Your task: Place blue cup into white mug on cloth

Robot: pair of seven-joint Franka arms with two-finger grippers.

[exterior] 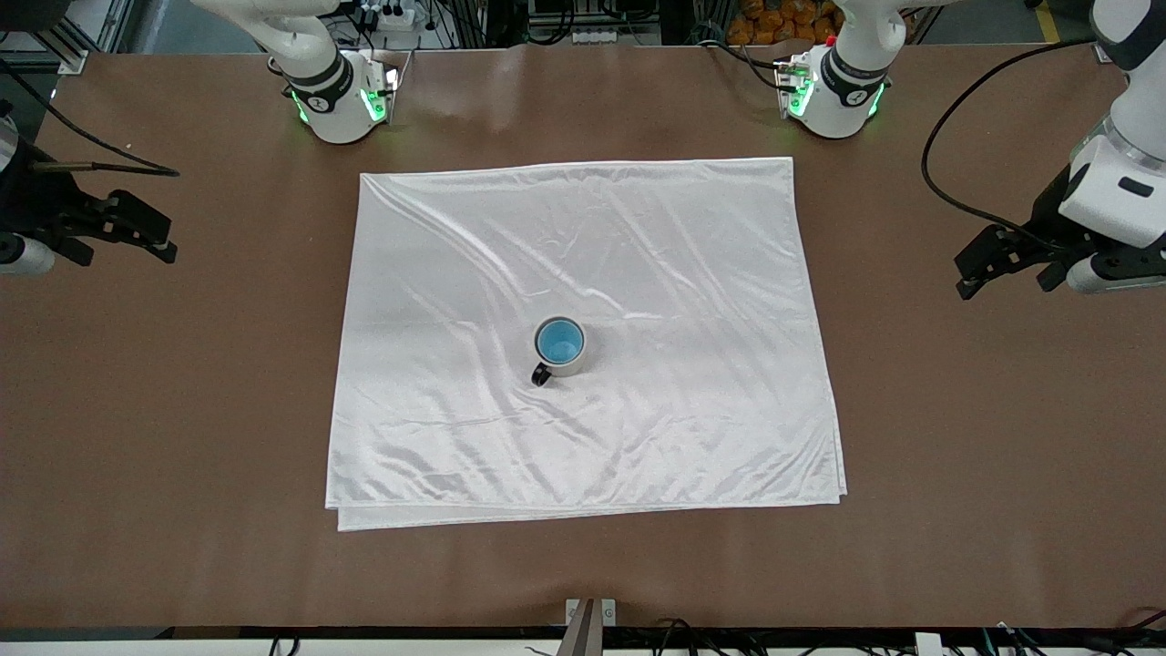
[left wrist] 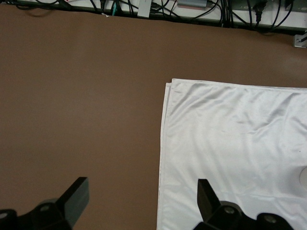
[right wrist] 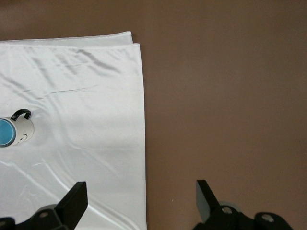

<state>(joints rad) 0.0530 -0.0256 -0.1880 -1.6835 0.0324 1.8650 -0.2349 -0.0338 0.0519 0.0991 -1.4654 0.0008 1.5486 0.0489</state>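
The white mug (exterior: 570,366) with a black loop handle stands upright on the white cloth (exterior: 638,273), near its middle. The blue cup (exterior: 558,342) sits inside the mug; only its bright blue inside and pale rim show. My left gripper (exterior: 967,273) is open and empty over bare table off the cloth's edge at the left arm's end. My right gripper (exterior: 164,239) is open and empty over bare table at the right arm's end. The right wrist view shows the mug (right wrist: 23,130), the cup (right wrist: 4,133), the cloth (right wrist: 86,96) and the open right gripper (right wrist: 140,187). The left wrist view shows the cloth (left wrist: 230,143) and the open left gripper (left wrist: 142,184).
The brown table (exterior: 182,410) surrounds the cloth on all sides. The cloth's folded double edge (exterior: 583,512) lies nearest the front camera. The two arm bases (exterior: 337,100) (exterior: 833,91) stand along the table's farthest edge. Cables (left wrist: 192,9) run along the table's front edge.
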